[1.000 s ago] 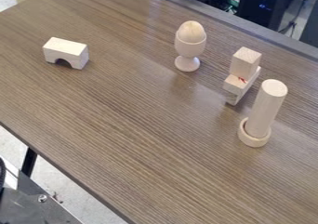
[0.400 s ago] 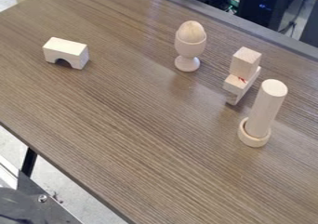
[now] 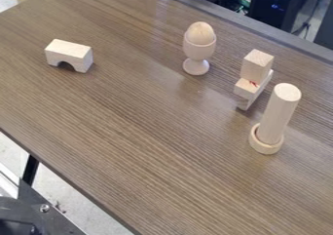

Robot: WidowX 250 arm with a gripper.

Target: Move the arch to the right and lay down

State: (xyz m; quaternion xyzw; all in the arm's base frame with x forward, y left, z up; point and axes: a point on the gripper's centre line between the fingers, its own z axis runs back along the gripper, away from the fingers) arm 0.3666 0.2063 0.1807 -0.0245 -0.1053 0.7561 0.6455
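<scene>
- Nearest me, a dark rounded shape (image 3: 16,210) sat by a metal plate (image 3: 60,223), low on my left.
- I couldn't tell how the jaws stood, spread or pressed together, nor how anything lay from them.
- A pale cylinder (image 3: 280,113) rose from a wooden ring (image 3: 266,148) on the brown table (image 3: 143,131).
- Just beyond, an upright block (image 3: 257,66) topped a lower block (image 3: 246,88) (somebody's red scribble showed there).
- Farther off, a wooden egg (image 3: 199,32) sat in its cup (image 3: 197,49).
- The arch (image 3: 69,54) stood on its feet, opening downward, well apart on my left.
</scene>
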